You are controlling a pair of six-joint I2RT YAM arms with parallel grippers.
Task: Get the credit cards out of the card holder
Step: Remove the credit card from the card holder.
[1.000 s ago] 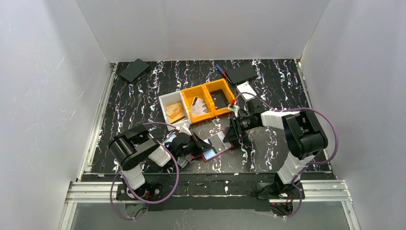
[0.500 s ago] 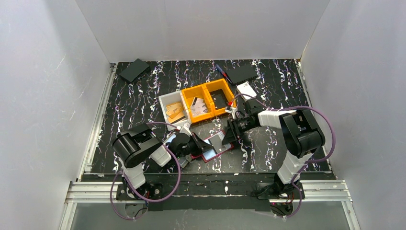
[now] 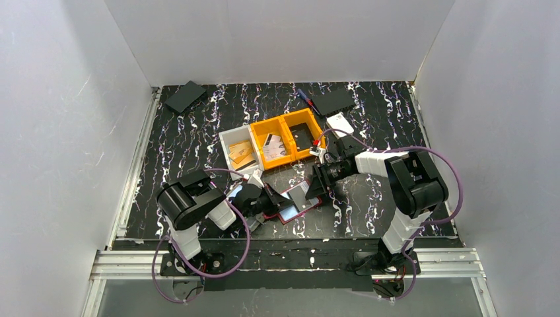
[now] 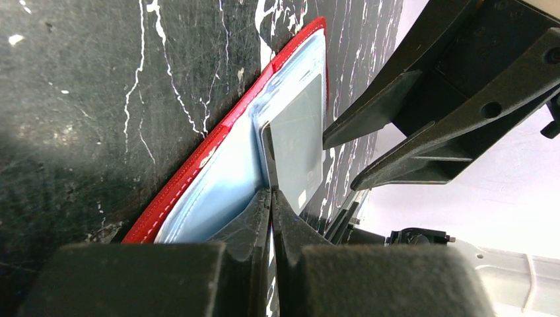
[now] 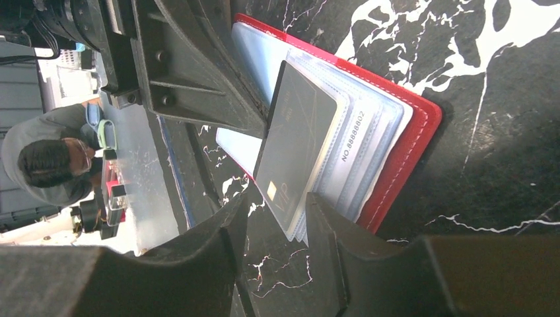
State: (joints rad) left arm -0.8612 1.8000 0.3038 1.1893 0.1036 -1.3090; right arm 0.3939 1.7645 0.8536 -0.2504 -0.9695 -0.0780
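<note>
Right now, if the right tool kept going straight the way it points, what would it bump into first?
Most likely the dark card sticking out of the red card holder. The card's edge sits between the open jaws of the right tool.

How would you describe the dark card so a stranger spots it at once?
On the black marbled table, near its front edge, lies an open red card holder. Among its clear sleeves one dark grey card tilts up. Unlike the pale sleeves around it, it carries a small chip and VIP lettering.
</note>
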